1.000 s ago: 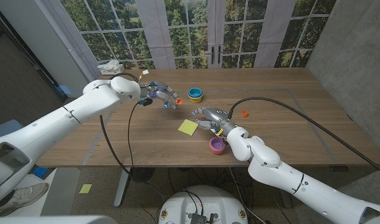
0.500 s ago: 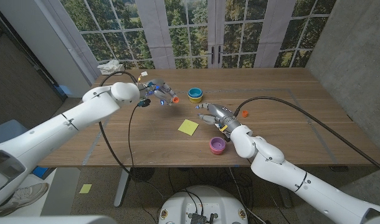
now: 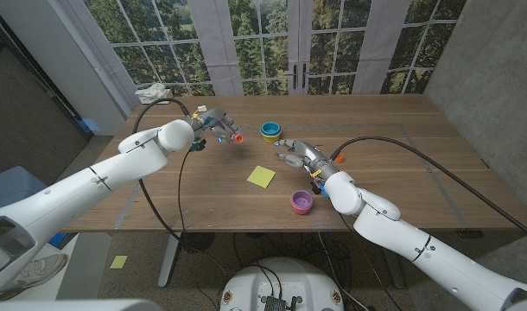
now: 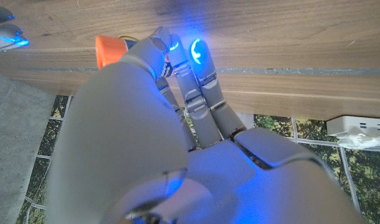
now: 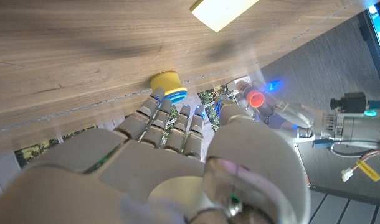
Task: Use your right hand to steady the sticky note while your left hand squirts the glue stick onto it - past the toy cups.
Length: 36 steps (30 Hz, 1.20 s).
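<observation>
the yellow sticky note (image 3: 261,177) lies on the wooden table (image 3: 402,181), between the blue-and-yellow toy cup (image 3: 270,130) and the pink toy cup (image 3: 301,202). the left hand (image 3: 215,125) grasps the orange-capped glue stick (image 3: 234,135). the right hand (image 3: 295,153), fingers spread and empty, is beside the note.

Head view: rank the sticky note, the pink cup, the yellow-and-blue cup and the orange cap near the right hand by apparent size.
1. Sticky note, largest.
2. Pink cup and yellow-and-blue cup: about alike. The pink one sits nearer the camera, so I won't rank them.
3. Orange cap, clearly smallest.
</observation>
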Available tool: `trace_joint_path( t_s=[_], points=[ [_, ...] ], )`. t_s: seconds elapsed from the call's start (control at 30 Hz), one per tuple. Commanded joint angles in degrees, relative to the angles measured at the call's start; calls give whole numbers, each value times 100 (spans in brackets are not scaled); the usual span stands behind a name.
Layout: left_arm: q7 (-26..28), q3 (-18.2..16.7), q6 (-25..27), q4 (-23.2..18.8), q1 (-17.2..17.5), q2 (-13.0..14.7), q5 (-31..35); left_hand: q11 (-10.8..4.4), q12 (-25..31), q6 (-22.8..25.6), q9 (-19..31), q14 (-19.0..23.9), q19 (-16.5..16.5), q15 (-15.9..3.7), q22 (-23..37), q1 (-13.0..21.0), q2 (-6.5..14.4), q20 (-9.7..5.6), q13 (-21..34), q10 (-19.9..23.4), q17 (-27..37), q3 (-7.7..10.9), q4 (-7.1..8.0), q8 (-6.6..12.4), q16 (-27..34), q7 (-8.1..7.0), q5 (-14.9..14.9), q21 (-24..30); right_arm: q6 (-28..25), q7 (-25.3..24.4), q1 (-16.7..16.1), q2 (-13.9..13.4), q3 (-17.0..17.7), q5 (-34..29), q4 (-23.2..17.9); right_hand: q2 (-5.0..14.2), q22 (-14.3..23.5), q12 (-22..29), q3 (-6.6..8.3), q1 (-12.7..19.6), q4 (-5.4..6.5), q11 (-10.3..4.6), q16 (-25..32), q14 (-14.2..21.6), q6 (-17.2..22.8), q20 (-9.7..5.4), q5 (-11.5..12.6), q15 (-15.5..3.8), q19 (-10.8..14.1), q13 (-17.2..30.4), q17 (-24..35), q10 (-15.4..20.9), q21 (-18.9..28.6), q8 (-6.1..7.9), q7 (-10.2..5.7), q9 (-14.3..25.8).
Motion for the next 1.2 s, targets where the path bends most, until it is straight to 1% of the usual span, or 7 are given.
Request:
trace_joint_path(
  t_s=[0.03, 0.3, 0.47, 0.63, 0.87, 1.03, 1.2],
  points=[
    [223, 95, -252, 117, 129, -32, 1097, -135, -24, 76, 11, 540, -43, -672, 33, -3, 71, -691, 5, 910, -2, 5, 52, 45, -22, 33, 7, -1, 548, -27, 31, -37, 209, 981, 250, 8, 0, 16, -50, -28, 7, 38, -20, -19, -9, -231, 41, -659, 2, 7, -1, -32, -11, 29, 20, 13],
    [135, 74, -396, 242, 165, -78, 1455, -177, -39, 71, 9, 524, -57, -672, 36, -22, 84, -691, 2, 897, 5, 1, 57, 45, -30, 18, -10, -4, 774, -24, 67, -51, 244, 1348, 359, 23, 1, 26, -82, -87, 17, 57, -19, -12, -8, -221, 49, -615, 9, 5, -4, -23, -12, 36, 50, 10],
    [80, 94, -496, 294, 177, -74, 1723, -204, -44, 71, 7, 510, -66, -673, 37, -28, 86, -692, 0, 898, 7, -3, 55, 46, -38, -4, -22, -7, 965, 72, 76, -40, 317, 1718, 439, 29, 1, 31, -98, -115, 21, 82, -19, -9, -3, -214, 53, -601, 12, 4, -7, -18, -12, 41, 73, 8],
    [-182, 124, -513, 342, 131, -79, 1888, -232, -57, 64, 6, 487, -79, -674, 35, -38, 90, -688, -8, 889, 5, -4, 57, 44, -51, -33, -32, -16, 1139, 184, 83, -23, 389, 2099, 518, 35, 1, 30, -122, -158, 29, 104, -17, -3, -38, -203, 58, -577, 17, 2, -8, -29, -12, 32, 97, 6],
    [-646, 205, -327, 392, 12, -106, 2106, -250, -78, 34, 5, 469, -88, -674, 36, -51, 107, -688, -19, 865, 11, -5, 62, 36, -58, -47, -51, -21, 1405, 368, 71, 6, 488, 2660, 663, 34, 2, 36, -165, -251, 65, 145, -6, 35, -85, -179, 61, -512, 29, 0, -10, -26, -10, 23, 169, 2],
    [-728, 240, -206, 436, 6, -134, 2300, -252, -85, 13, 5, 457, -95, -675, 38, -55, 112, -690, -17, 848, 12, -7, 60, 31, -64, -56, -65, -23, 1661, 551, 61, 50, 563, 3106, 828, 19, 3, 38, -217, -349, 94, 187, -5, 46, -180, -152, 63, -437, 40, -3, -13, -31, -9, -1, 204, -3],
    [-751, 255, -132, 535, -2, -186, 2403, -283, -90, -12, 5, 442, -100, -675, 38, -56, 121, -689, -16, 839, 13, -6, 59, 25, -71, -69, -77, -26, 1719, 500, 73, 31, 537, 3127, 864, 13, 4, 42, -253, -425, 120, 232, -4, 62, -188, -119, 63, -388, 51, -5, -15, -27, -7, 9, 232, -6]
  ],
)
